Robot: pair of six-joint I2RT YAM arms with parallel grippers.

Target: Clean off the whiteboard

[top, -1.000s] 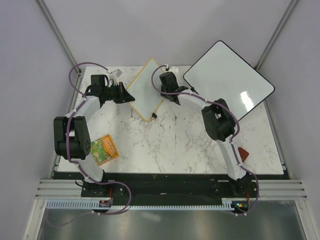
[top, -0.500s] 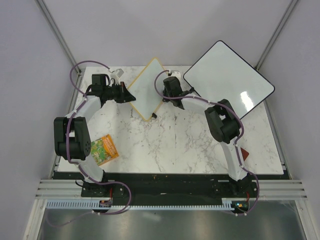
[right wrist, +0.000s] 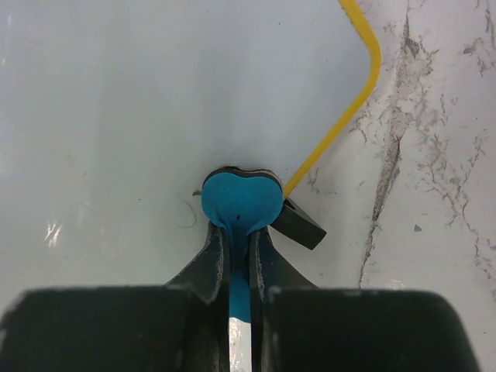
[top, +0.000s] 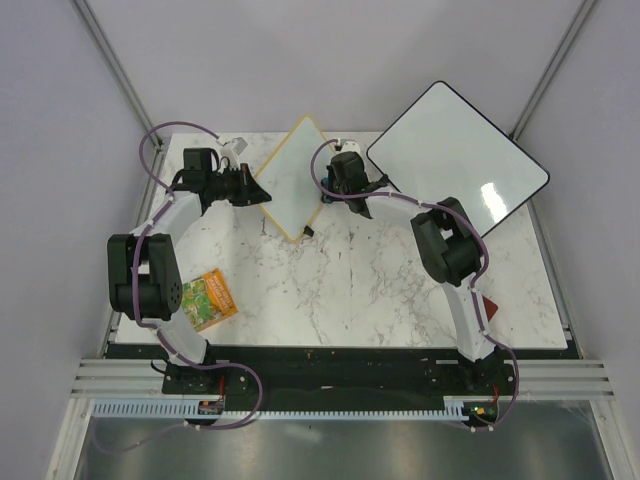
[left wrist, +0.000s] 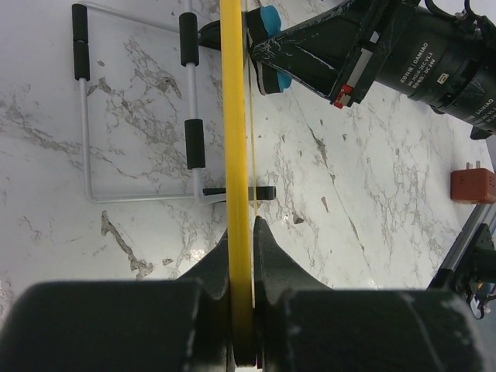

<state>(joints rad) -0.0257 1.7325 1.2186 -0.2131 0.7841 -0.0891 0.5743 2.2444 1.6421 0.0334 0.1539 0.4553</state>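
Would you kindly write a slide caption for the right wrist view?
Right hand holding a blue eraser against the yellow-framed whiteboard, near its rounded corner.

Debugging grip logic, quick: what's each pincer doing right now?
Left pincer: closed on the yellow frame of the whiteboard.
Right pincer: closed on a blue eraser, pressed against the whiteboard.

the whiteboard [top: 290, 178] has a white face and a yellow frame with small black feet. the eraser [right wrist: 239, 203] is bright blue. the table [top: 360, 280] is white marble veined in grey. the larger board [top: 458, 160] is white, edged in black. the packet [top: 208, 299] is orange and green, and the small block [left wrist: 473, 186] red-orange.
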